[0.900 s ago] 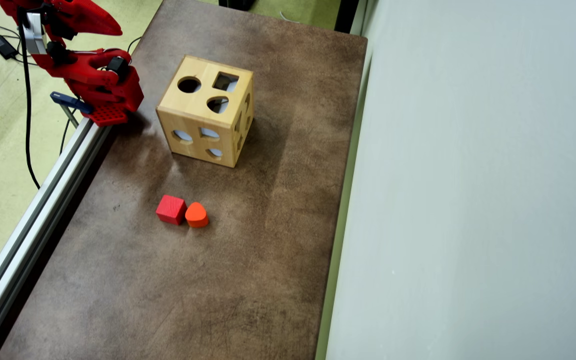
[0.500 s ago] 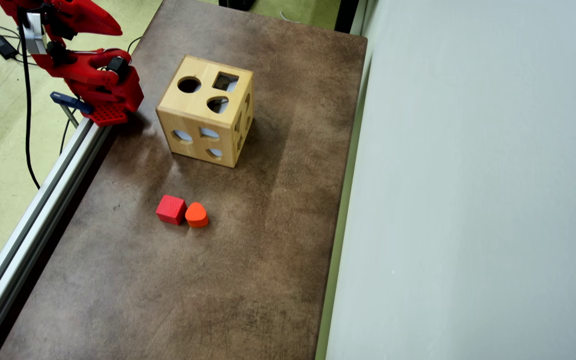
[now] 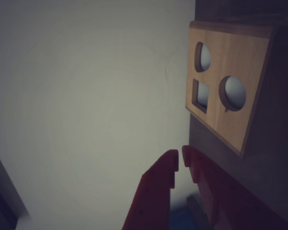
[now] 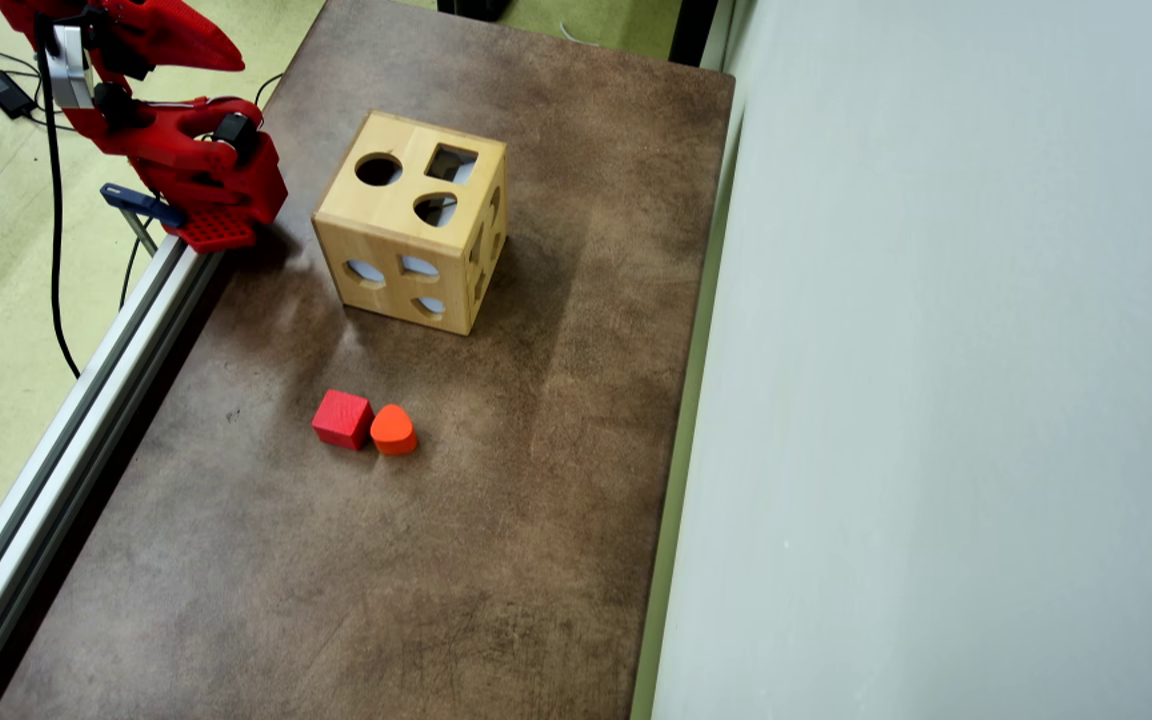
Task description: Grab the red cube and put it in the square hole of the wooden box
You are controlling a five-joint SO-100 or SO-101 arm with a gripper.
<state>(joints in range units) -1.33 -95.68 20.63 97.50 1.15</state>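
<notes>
Overhead view: the red cube (image 4: 342, 418) is seen lying on the brown table (image 4: 556, 420), touching an orange rounded block (image 4: 394, 430) on its right, well below the wooden box (image 4: 414, 235), whose square hole (image 4: 451, 163) opens upward. The arm (image 4: 166, 150) is folded at the table's upper left corner, so the cube lies far down the picture and slightly right of it, beyond the box. In the wrist view the gripper (image 3: 180, 160) is shown nearly closed, only a narrow slit between its fingertips, with nothing held.
</notes>
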